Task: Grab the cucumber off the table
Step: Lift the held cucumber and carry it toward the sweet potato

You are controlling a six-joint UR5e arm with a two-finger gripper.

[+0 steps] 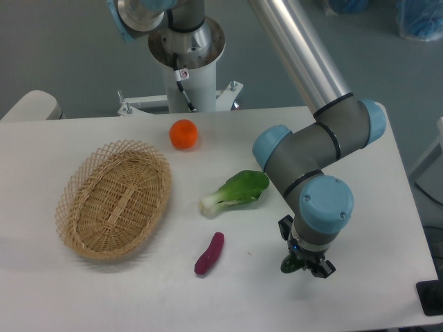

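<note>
The cucumber (289,263) shows as a small dark green stub between the fingers of my gripper (302,266), which is shut on it near the front right of the white table (138,297). The blue wrist joint above covers most of the gripper, and only the cucumber's left end peeks out. I cannot tell whether the cucumber touches the tabletop or hangs just above it.
A light green leafy vegetable (236,191) lies mid-table, with a purple vegetable (209,253) in front of it. An orange (183,133) sits at the back. A wicker basket (114,198) stands at the left. The arm's elbow (291,155) hangs over the table's right half.
</note>
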